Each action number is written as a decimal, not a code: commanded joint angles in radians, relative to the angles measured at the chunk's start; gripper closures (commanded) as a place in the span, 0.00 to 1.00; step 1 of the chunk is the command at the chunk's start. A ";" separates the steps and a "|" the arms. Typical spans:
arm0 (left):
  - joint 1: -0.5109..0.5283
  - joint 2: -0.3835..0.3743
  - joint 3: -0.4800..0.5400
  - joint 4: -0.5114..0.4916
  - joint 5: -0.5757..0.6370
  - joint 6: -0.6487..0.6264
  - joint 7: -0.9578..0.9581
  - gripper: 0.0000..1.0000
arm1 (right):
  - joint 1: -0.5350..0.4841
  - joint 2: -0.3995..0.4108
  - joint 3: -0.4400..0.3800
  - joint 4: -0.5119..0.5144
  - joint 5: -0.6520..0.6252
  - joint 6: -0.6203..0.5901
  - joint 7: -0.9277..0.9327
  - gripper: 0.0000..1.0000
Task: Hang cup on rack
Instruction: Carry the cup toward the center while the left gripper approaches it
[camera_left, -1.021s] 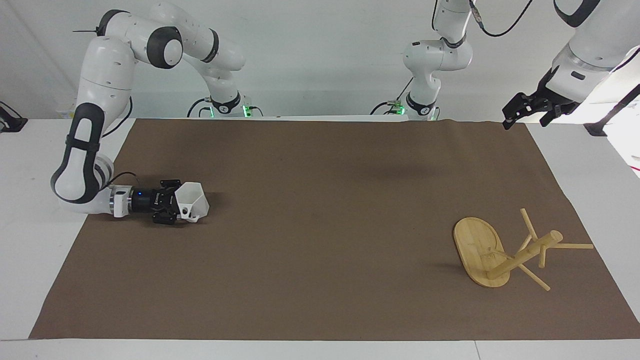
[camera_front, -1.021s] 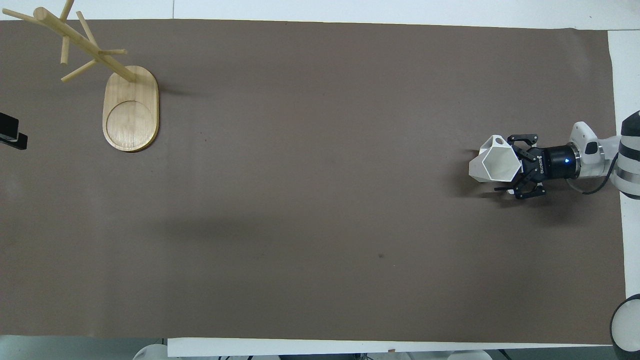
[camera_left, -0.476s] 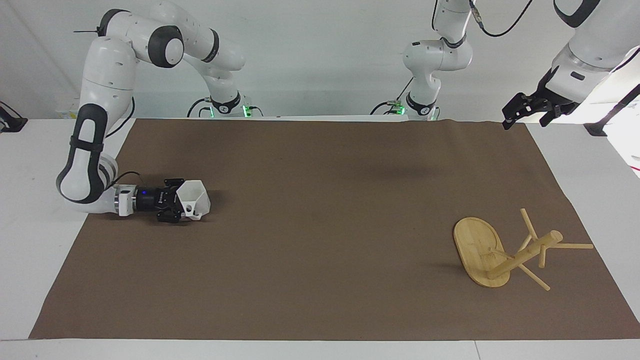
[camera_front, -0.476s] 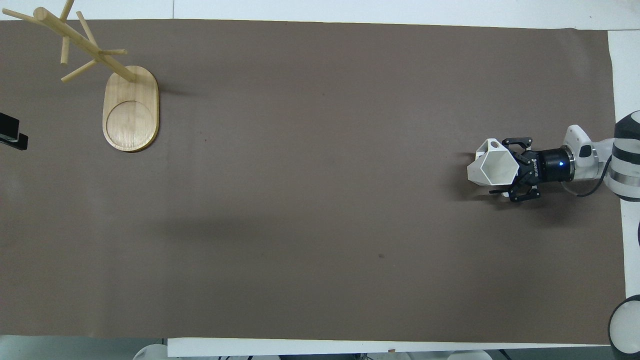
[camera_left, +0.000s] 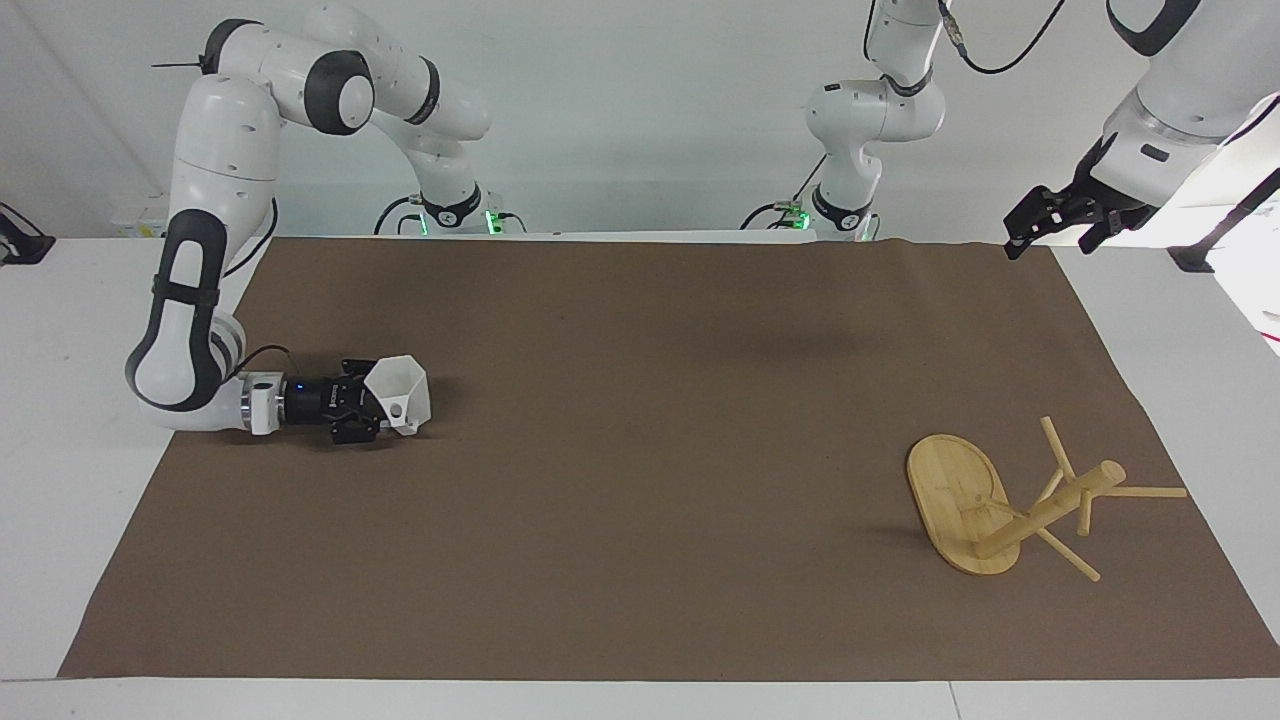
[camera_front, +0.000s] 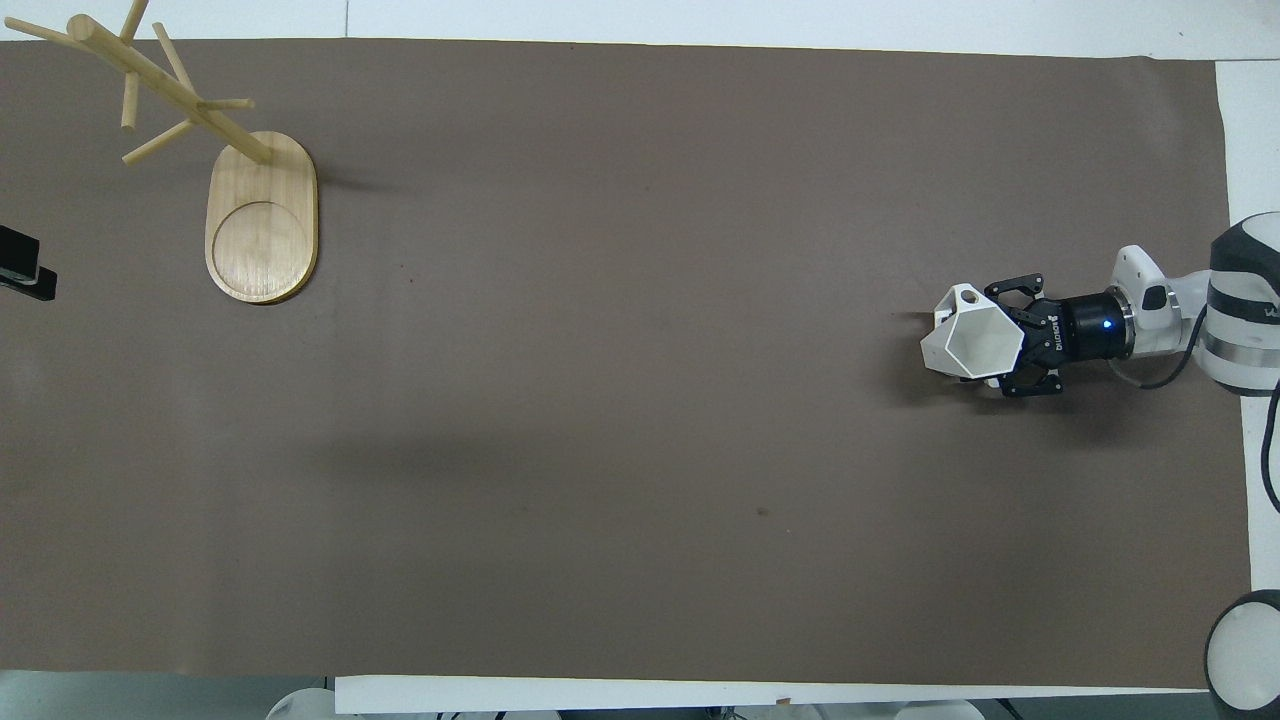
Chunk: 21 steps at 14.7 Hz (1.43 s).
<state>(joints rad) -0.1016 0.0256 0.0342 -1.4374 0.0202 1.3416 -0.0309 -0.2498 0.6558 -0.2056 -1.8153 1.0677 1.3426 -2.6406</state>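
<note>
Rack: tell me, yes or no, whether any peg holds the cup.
No, the rack has bare pegs, and the cup sits at the right gripper toward the right arm's end of the table.

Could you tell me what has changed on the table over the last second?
The right tool has closed on the cup, taking hold of it at the side, and has carried it a little toward the left arm's end of the table. The rack has stayed where it was on the brown mat, and the left tool still waits, open, above the mat's corner.

Small white lettering on right gripper (camera_front: 1003, 338) (unreadable).
</note>
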 joint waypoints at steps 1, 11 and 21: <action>0.011 -0.021 -0.011 -0.028 0.020 0.008 0.002 0.00 | 0.024 -0.031 0.002 -0.030 0.031 0.018 -0.015 0.84; -0.137 -0.041 -0.020 -0.118 -0.037 0.201 -0.376 0.00 | 0.291 -0.130 0.002 -0.036 0.309 0.134 0.211 0.86; -0.432 0.075 -0.019 -0.184 -0.039 0.530 -1.009 0.00 | 0.705 -0.188 0.000 -0.030 0.646 0.489 0.458 0.85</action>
<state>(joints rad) -0.4838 0.0607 -0.0020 -1.6301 -0.0133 1.8231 -0.9471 0.4020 0.5075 -0.2019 -1.8216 1.6845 1.7785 -2.2292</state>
